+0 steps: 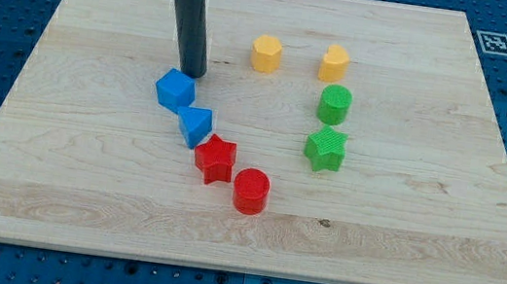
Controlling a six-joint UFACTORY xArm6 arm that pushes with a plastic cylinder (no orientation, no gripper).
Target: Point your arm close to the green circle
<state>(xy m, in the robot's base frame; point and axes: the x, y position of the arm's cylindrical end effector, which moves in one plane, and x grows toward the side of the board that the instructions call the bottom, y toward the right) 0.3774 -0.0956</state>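
Note:
The green circle (335,104) stands right of the board's middle, just below a yellow heart-like block (333,63) and just above a green star (325,149). My tip (192,72) rests on the board at the upper left, just above a blue cube (175,90) and well to the left of the green circle. The rod rises from there to the view's top.
A yellow hexagon (266,53) sits left of the yellow heart. A blue triangle (196,125), a red star (216,160) and a red circle (251,191) run diagonally down from the blue cube. The wooden board (52,184) lies on a blue perforated table.

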